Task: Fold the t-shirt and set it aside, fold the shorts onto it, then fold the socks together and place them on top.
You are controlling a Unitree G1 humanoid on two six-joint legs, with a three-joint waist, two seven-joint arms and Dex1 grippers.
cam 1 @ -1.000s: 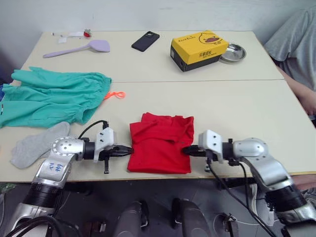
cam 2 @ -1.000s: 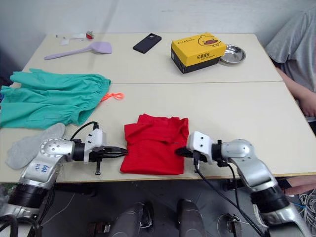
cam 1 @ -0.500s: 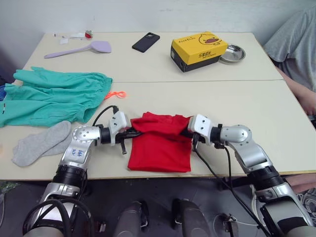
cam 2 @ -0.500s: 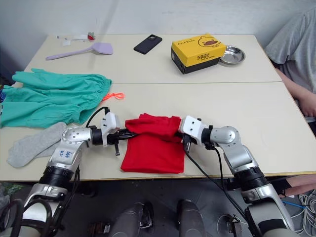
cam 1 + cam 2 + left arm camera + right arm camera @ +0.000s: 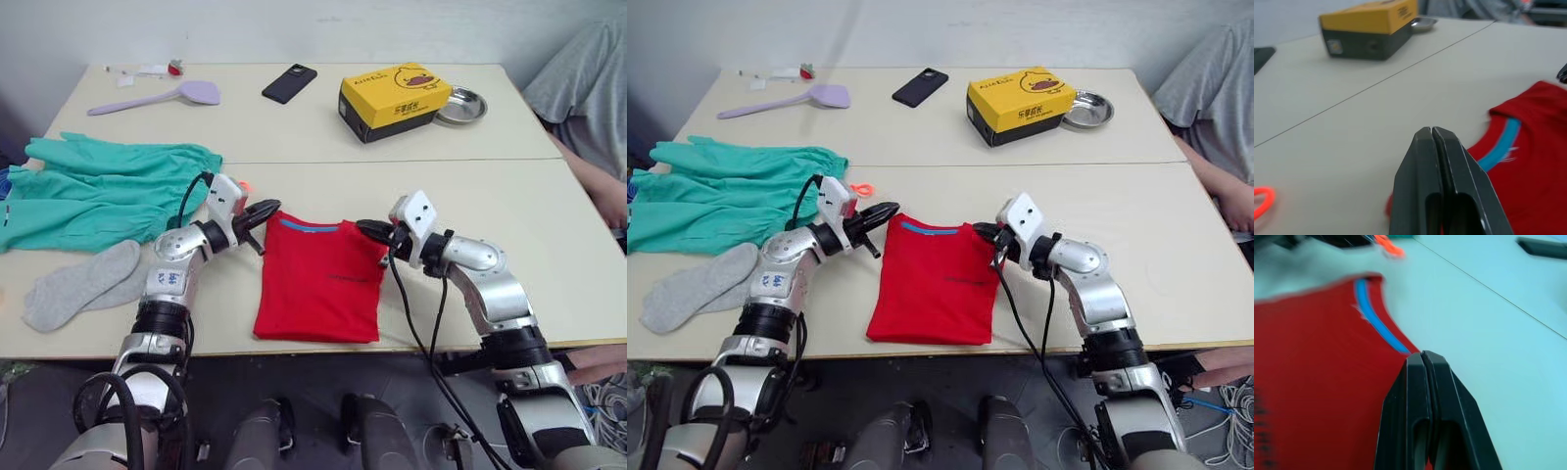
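Left wrist view: left hand [image 5: 1433, 134] is shut and empty above the t-shirt [image 5: 318, 284]; right hand [image 5: 1421, 357] is shut by its far corner, no cloth between fingers.

Both claws are shut and empty near t-shirt [image 5: 318, 284] top corners.

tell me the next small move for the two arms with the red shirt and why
Probably both arms should leave the collar edge where it is and smooth the shirt with shut fingers. The left gripper and right gripper are each shut on nothing near a far corner of the t-shirt, by the blue collar strip, and the shirt lies as a compact folded square on the table, so smoothing it looks next.
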